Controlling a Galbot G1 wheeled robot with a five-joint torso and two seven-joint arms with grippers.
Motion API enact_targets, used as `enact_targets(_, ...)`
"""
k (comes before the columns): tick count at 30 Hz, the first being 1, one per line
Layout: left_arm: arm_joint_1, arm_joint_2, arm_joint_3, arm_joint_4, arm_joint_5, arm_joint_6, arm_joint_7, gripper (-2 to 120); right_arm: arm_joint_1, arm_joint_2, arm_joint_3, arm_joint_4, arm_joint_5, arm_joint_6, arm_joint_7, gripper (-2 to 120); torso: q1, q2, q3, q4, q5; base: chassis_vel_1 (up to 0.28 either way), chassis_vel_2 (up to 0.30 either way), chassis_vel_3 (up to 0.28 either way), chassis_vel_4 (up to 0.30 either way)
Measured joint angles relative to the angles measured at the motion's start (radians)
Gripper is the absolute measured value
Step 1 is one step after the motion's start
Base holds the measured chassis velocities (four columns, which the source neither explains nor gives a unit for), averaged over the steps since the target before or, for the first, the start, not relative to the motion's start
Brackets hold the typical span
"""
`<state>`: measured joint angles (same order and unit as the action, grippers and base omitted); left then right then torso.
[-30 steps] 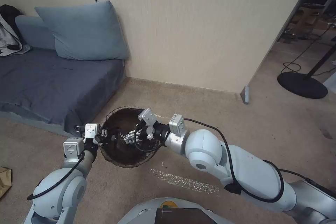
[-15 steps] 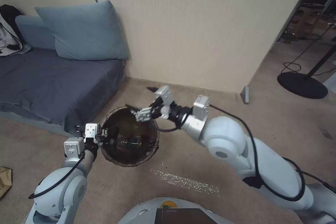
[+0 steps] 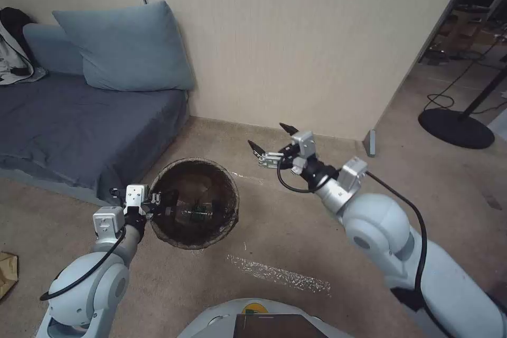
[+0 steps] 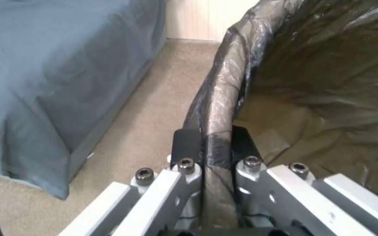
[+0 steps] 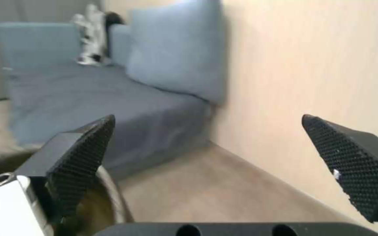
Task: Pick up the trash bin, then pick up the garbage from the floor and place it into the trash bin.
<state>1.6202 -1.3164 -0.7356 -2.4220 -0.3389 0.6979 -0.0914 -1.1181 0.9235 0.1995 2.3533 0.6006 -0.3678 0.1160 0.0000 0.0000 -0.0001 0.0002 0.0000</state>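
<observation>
I have the left gripper [image 3: 158, 203] clamped on the rim of the trash bin [image 3: 211, 169], one finger inside the dark liner and one outside, holding it beside the blue sofa [image 3: 79, 121]. A clear bottle [image 3: 191, 213] lies inside. My right gripper [image 3: 272, 140] hangs over the carpet beside the bin, fingers spread wide, holding nothing.

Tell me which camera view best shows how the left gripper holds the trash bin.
The left wrist view: the left gripper is shut on the trash bin, one finger on either side of its bagged rim. The head view shows the gripper at the bin's near-left rim. The right wrist view catches a rim edge.
</observation>
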Motion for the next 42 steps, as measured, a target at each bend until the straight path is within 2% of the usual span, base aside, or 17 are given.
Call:
enact_targets(1,0.000,0.000,0.000,0.000,0.000,0.000,0.000,3,0.000,0.000,0.000,0.000,0.000,0.000,0.000,100,0.000,0.000,0.000,0.0000,0.0000,0.000,0.000,0.000,0.000)
enact_targets(4,0.004,0.000,-0.009,0.000,0.003,-0.004,0.002,3,-0.149,0.062,0.053,-0.002,-0.124,0.061,0.000,100,0.000,0.000,0.000,-0.0005,-0.0001,0.000,0.000,0.000,0.000)
enact_targets(6,0.004,0.000,-0.011,0.000,0.004,-0.005,0.003,3,-0.173,0.078,0.063,-0.003,-0.147,0.073,0.001,100,0.000,0.000,0.000,-0.0004,0.0001,0.000,0.000,0.000,0.000)
enact_targets(9,0.007,0.000,-0.016,0.000,0.016,-0.011,0.012,3,-0.292,0.207,0.131,-0.017,-0.293,0.151,0.001,100,0.000,0.000,0.000,0.0001,0.0000,0.000,0.000,0.000,0.000)
enact_targets(10,0.007,0.000,-0.016,0.000,0.019,-0.012,0.015,3,-0.319,0.245,0.151,-0.021,-0.337,0.175,-0.001,100,0.000,0.000,0.000,-0.0004,0.0000,0.000,0.000,0.000,0.000)
enact_targets(11,0.007,0.000,-0.016,0.000,0.019,-0.012,0.015,3,-0.319,0.245,0.151,-0.021,-0.337,0.175,-0.001,100,0.000,0.000,0.000,-0.0004,0.0000,0.000,0.000,0.000,0.000)
enact_targets(14,0.008,0.001,-0.019,0.000,0.022,-0.015,0.022,3,-0.421,0.354,0.213,-0.040,-0.459,0.266,-0.010,100,0.000,0.000,0.000,-0.0003,-0.0002,0.000,0.000,0.000,0.000)
enact_targets(20,0.009,0.004,-0.024,0.000,0.022,-0.016,0.031,3,-0.548,0.450,0.284,-0.052,-0.534,0.373,-0.002,100,0.000,0.000,0.000,-0.0004,-0.0002,0.000,0.000,0.000,0.000)
enact_targets(31,0.013,0.002,-0.028,-0.003,0.026,-0.016,0.040,3,-0.652,0.499,0.404,-0.051,-0.541,0.462,-0.025,100,0.000,0.000,0.000,-0.0001,-0.0001,0.026,0.026,0.034,0.026)
enact_targets(42,0.019,-0.006,-0.028,-0.008,0.048,-0.018,0.047,3,-0.715,0.520,0.457,-0.046,-0.523,0.513,-0.068,100,0.000,0.000,0.000,-0.0002,0.0000,0.086,0.086,0.080,0.085)
